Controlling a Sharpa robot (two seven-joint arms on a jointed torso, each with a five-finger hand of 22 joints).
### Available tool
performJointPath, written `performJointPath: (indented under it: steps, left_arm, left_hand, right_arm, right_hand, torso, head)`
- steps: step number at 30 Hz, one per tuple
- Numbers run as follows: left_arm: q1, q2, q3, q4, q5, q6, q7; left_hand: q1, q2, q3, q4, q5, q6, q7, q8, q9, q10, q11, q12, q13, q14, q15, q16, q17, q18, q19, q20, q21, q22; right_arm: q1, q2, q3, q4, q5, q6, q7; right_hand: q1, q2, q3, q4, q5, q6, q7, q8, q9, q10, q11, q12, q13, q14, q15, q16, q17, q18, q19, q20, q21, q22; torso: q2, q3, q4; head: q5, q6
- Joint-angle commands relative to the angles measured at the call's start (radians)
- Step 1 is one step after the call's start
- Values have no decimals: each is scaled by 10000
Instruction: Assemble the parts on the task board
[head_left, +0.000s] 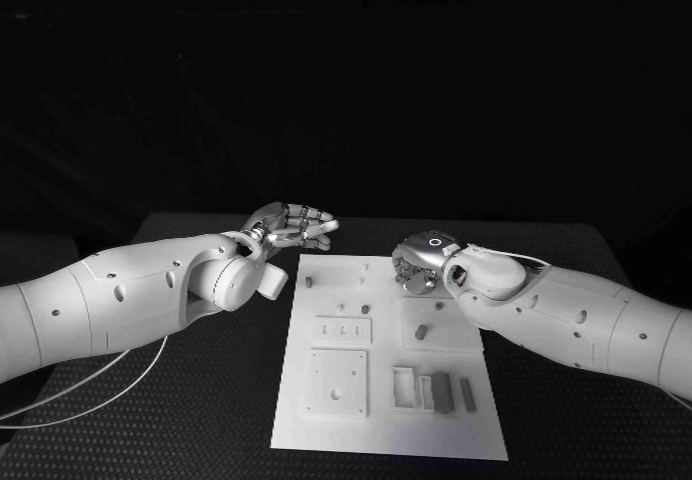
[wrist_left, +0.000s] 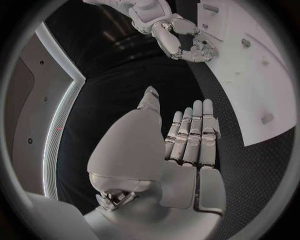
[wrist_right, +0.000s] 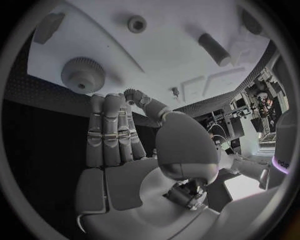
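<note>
Near edge of task board (head_left: 325, 425): white plate mid black table (head_left: 173, 420), long side running away from camera. Two open trays and two dark blocks (head_left: 433, 388) sit in a row at its near right, two square raised panels (head_left: 338, 383) on its left half, one dark peg (head_left: 421, 331) mid-board. Left hand (head_left: 293, 227) hovers off the far-left corner, fingers straight and together, palm empty. Right hand (head_left: 421, 262) over the far right edge, fingers curled, holding a small gear part. Gear part (wrist_right: 82, 74) and cylinder (wrist_right: 214, 49) lie on the plate beyond the right hand. White cable (head_left: 87, 385) loops under left arm.
</note>
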Motion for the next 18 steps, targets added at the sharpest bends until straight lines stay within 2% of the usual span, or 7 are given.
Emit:
performJointPath:
  steps: [1,7,11,15,18]
  left_arm:
    - [23,39,11,-3,-3,87,62]
    - [38,72,11,-40,-3,68,63]
    - [47,148,12,-77,-3,62,76]
    - [47,207,13,-133,-3,66,79]
    - [47,235,13,-157,-3,57,80]
  left_hand:
    - [33,88,4,-10,-35,79,3,50,10,61,14,50,-15,73,10,52,-11,128,66,-3,36,14]
    - [38,90,-1,-10,-35,85,4,53,11,63,16,49,-22,76,9,53,-14,127,69,-4,35,15]
    - [44,90,-4,-10,-35,89,4,56,13,64,17,48,-28,78,7,55,-16,126,70,-6,35,16]
    - [48,95,-6,-10,-34,93,4,58,14,67,17,48,-32,80,7,56,-18,126,72,-7,34,17]
    - [51,99,-8,-9,-34,98,3,61,15,71,17,49,-36,80,6,56,-20,125,73,-7,33,17]
  right_arm:
    - [16,144,2,19,-491,-700,-664]
    - [26,573,2,-283,-666,-961,-998]
    - [23,871,2,-559,-795,-1055,-1088]
    - [20,1092,3,-743,-874,-1144,-1181]
    - [20,1219,3,-853,-891,-1143,-1164]
  right_hand:
    - [-5,53,68,18,31,130,-36,57,40,99,-17,38,501,28,-77,57,23,129,22,-78,68,265]
    - [-5,15,84,11,32,162,-51,63,82,137,-37,29,549,48,-99,120,56,129,33,-105,165,265]
    - [-2,5,93,12,32,168,-55,60,97,144,-42,21,565,54,-106,143,68,129,38,-115,203,265]
    - [1,0,99,11,32,169,-56,58,104,148,-45,17,575,55,-108,153,72,129,40,-120,224,264]
    - [4,-1,105,11,32,173,-57,57,111,153,-48,15,583,55,-112,161,76,129,42,-125,242,264]
  torso:
    - [10,7,1]
    - [8,9,-17]
    - [22,-2,5]
    - [24,6,41]
    - [11,7,29]
  head:
    - [13,28]
    - [21,52]
    - [-22,105]
    - [-44,146]
    - [-19,166]
